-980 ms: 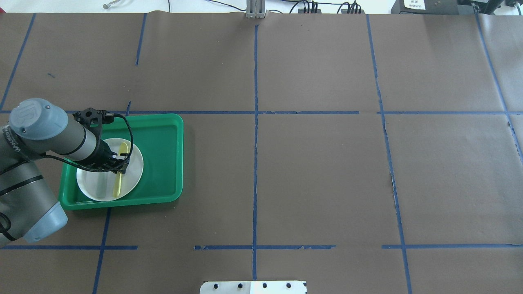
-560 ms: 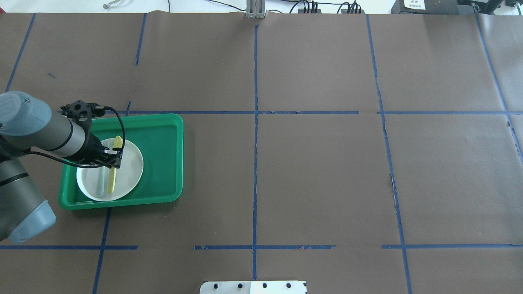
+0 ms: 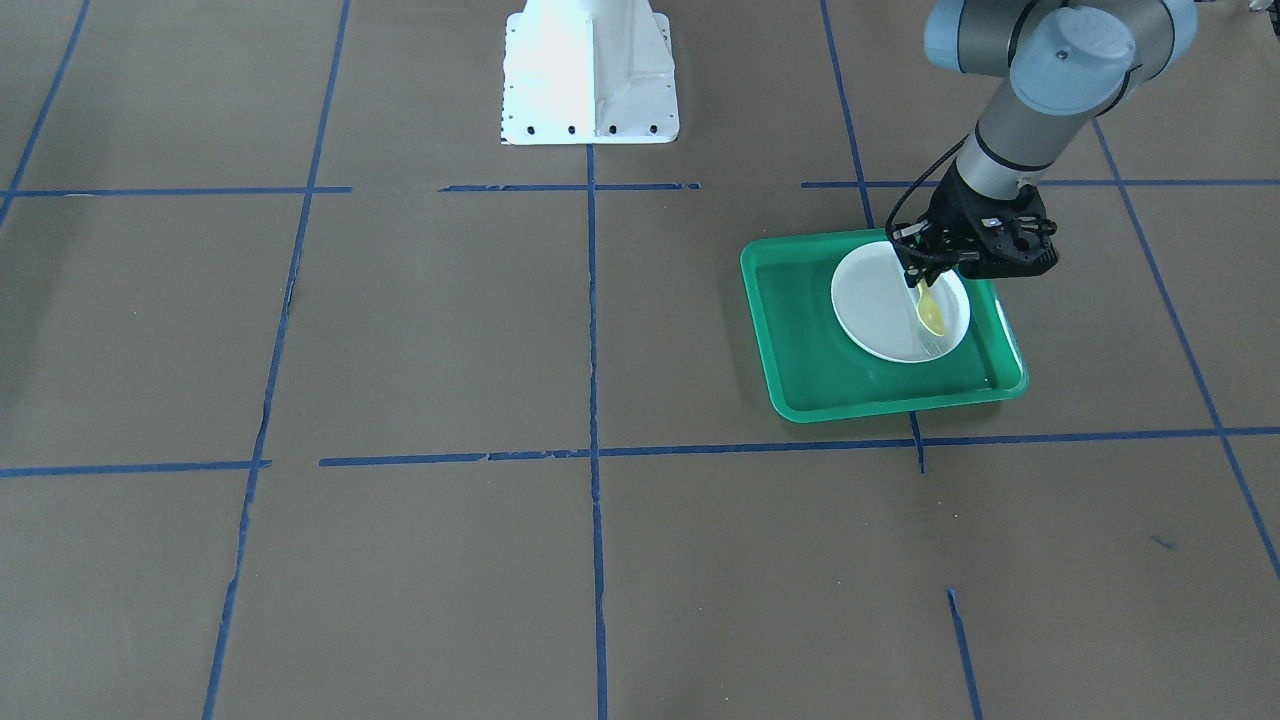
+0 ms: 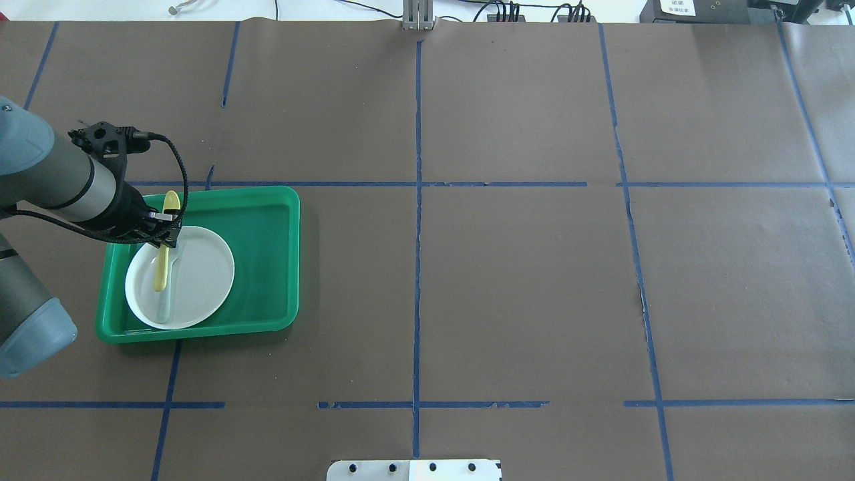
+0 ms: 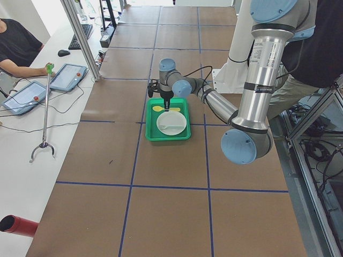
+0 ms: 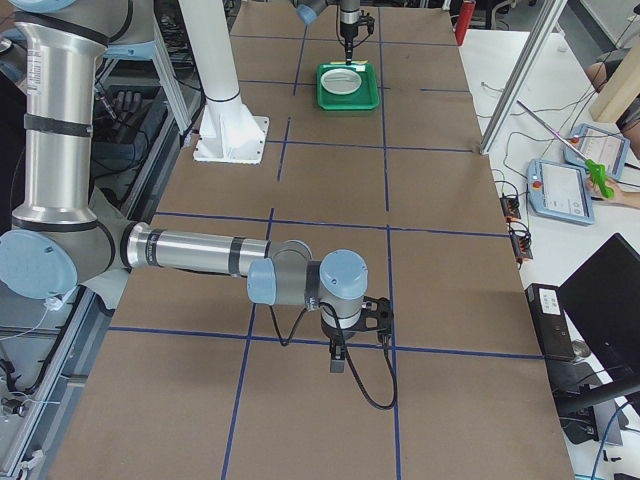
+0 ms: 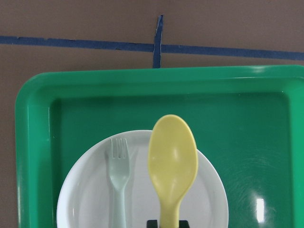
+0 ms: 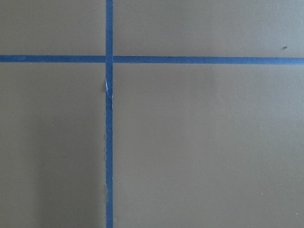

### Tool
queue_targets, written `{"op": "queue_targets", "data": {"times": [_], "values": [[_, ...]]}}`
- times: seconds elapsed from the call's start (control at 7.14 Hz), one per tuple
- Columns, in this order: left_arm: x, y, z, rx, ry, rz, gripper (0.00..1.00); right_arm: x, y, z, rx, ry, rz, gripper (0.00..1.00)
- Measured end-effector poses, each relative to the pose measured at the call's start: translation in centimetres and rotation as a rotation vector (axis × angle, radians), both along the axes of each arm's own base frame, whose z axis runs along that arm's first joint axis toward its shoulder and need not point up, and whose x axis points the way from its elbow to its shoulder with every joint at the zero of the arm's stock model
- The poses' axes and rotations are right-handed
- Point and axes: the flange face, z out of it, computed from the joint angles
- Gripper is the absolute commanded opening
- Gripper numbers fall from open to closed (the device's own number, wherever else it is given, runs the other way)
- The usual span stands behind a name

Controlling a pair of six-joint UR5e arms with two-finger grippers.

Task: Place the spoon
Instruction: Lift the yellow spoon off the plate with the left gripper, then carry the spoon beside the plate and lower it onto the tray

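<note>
Spoon [image 3: 930,312], front-facing view: yellow, handle pinched in left gripper [image 3: 918,282]. Bowl points to 6 o'clock over the 3 o'clock side of the white plate [image 3: 875,310].
Tray [image 3: 800,360], front-facing view: green, at 2 o'clock from the middle of the table [image 3: 420,330]. Plate sits in it toward its 1 o'clock corner.
Spoon, overhead view: bowl points to 12 o'clock and pokes past the plate rim over the tray. Handle tail runs to 6 o'clock over the plate's 9 o'clock half.
Left jaws, overhead view: pressed onto the handle just behind the bowl.
Fork [image 4: 164,304], overhead view: pale grey-blue, flat on the plate, just beside the spoon handle.
Spoon, left side view: under the near arm's gripper, at the tray's 12 o'clock end.
Right gripper [image 6: 338,358], right side view: points down at bare table, well apart from the tray at 12 o'clock. Can't tell how its jaws stand.
Spoon, left wrist view: bowl looms large mid-frame, looks lifted off the plate. Fork at its 9 o'clock, tines to 12 o'clock. Black jaw tips clamp the handle at 6 o'clock.
Tape [image 8: 109,59], right wrist view: blue cross on brown paper.
</note>
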Motion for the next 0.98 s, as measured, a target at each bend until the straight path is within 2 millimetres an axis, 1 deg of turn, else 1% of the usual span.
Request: {"op": "queue_targets", "data": {"times": [0.14, 0.28, 0.42, 0.56, 0.7, 0.98], "values": [[1.1, -0.9, -1.0, -0.011, 0.002, -0.009, 0.00, 0.0, 0.0, 0.0, 0.000, 0.000, 0.000, 1.00], [3.0, -1.8, -2.2, -0.035, 0.011, -0.024, 0.00, 0.0, 0.0, 0.0, -0.001, 0.000, 0.000, 1.00], [5.6, -1.9, -3.5, -0.063, 0.022, -0.028, 0.00, 0.0, 0.0, 0.0, 0.000, 0.000, 0.000, 1.00], [8.0, -1.5, -4.1, -0.089, 0.027, -0.025, 0.00, 0.0, 0.0, 0.0, -0.001, 0.000, 0.000, 1.00], [9.8, -0.9, -4.0, -0.106, 0.026, -0.017, 0.00, 0.0, 0.0, 0.0, -0.001, 0.000, 0.000, 1.00], [12.1, -0.6, -2.6, -0.103, 0.018, -0.012, 0.00, 0.0, 0.0, 0.0, -0.001, 0.000, 0.000, 1.00]]}}
